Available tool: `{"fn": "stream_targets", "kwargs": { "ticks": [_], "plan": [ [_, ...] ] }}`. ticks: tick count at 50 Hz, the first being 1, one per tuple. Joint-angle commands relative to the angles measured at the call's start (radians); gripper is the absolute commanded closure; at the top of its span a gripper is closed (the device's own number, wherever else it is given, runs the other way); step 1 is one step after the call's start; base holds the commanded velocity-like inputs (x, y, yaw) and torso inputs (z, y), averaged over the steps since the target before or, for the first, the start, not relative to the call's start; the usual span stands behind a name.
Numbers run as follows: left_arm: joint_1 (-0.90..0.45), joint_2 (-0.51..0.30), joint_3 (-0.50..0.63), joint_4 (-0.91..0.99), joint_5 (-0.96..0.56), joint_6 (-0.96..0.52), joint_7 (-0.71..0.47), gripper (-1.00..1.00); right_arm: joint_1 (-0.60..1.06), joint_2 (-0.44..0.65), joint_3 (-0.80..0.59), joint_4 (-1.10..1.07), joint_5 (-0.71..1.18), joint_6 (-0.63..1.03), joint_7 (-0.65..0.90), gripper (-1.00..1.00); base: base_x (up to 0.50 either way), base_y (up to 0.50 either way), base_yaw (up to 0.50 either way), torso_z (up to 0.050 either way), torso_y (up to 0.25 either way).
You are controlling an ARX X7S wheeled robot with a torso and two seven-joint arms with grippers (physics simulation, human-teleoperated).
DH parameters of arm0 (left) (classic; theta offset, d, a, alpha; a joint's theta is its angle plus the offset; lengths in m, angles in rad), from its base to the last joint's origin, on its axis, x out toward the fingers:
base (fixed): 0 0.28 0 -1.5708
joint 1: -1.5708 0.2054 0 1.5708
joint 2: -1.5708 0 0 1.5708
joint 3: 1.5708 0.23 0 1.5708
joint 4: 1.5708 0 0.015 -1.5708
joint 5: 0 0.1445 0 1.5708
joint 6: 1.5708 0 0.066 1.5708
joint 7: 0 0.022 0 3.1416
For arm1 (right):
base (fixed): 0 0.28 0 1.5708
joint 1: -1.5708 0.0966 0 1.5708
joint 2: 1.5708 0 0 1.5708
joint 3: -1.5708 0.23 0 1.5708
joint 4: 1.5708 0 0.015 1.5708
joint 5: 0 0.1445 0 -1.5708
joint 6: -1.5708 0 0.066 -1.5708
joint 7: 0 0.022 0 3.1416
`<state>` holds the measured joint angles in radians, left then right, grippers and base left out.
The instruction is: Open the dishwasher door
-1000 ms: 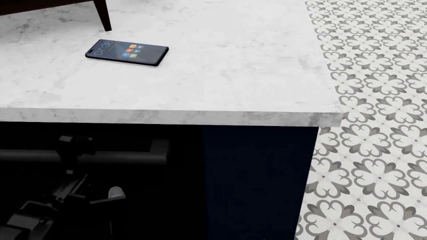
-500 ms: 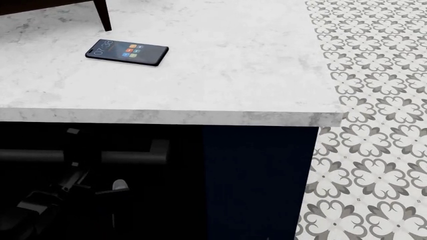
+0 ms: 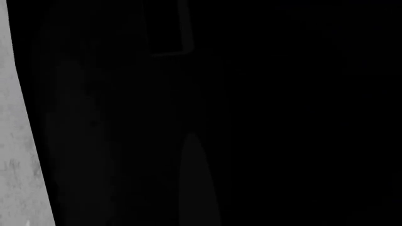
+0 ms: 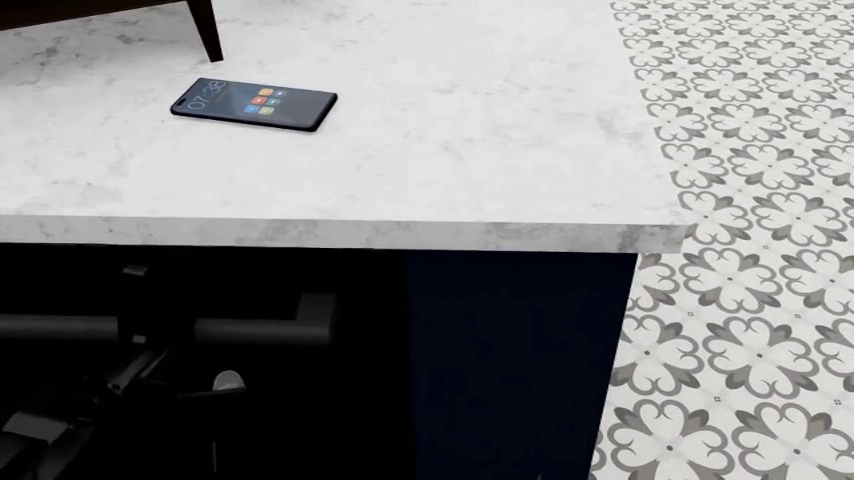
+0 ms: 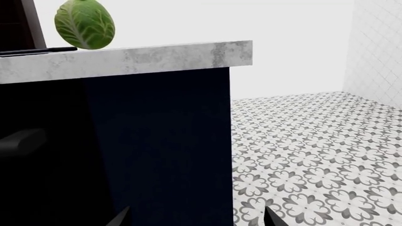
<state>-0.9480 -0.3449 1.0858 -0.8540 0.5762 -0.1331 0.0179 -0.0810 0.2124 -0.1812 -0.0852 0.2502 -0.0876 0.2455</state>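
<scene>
left claw (image 4: 160, 345) at the bar handle (image 4: 254, 330) of the black dishwasher door (image 4: 200, 380), under the bench (image 4: 441, 170) edge.

in the head view the left arm is black on black and hard to read: it crosses the handle, hiding a stretch of the bar, and i cannot tell whether that claw is wide, narrow or gripping. the left wrist view is almost wholly dark, with only a faint bracket outline and a pale marble strip (image 3: 19, 155) at one edge. the right wrist view shows two claw tips (image 5: 119, 219) spread wide apart, cut off by the frame, holding nothing, before the navy cabinet panel (image 5: 163, 146); the handle's rounded end (image 5: 22, 141) shows beside it. a phone (image 4: 254, 104) lies on the bench farther back. a cabbage (image 5: 84, 23) appears only in the right wrist view.
</scene>
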Motion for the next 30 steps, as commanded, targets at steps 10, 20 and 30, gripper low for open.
{"fn": "stream_targets", "kwargs": {
  "ticks": [10,20,30],
  "plan": [
    [0.143,-0.200,0.002,0.506,-0.041,-0.213,0.189,1.00,0.001,0.007,-0.012,-0.009,0.007,-0.001,0.008,-1.00,0.00,0.00,0.00,0.000,0.000],
    [0.230,-0.278,-0.014,0.728,-0.067,-0.310,0.280,1.00,0.009,0.006,-0.020,0.006,0.013,-0.011,0.004,-1.00,0.00,0.00,0.00,0.000,0.000],
    [0.308,-0.336,-0.031,0.862,-0.095,-0.368,0.313,1.00,0.017,0.005,-0.026,0.018,0.018,-0.021,0.003,-1.00,0.00,0.00,0.00,0.000,0.000]
  ]
}}
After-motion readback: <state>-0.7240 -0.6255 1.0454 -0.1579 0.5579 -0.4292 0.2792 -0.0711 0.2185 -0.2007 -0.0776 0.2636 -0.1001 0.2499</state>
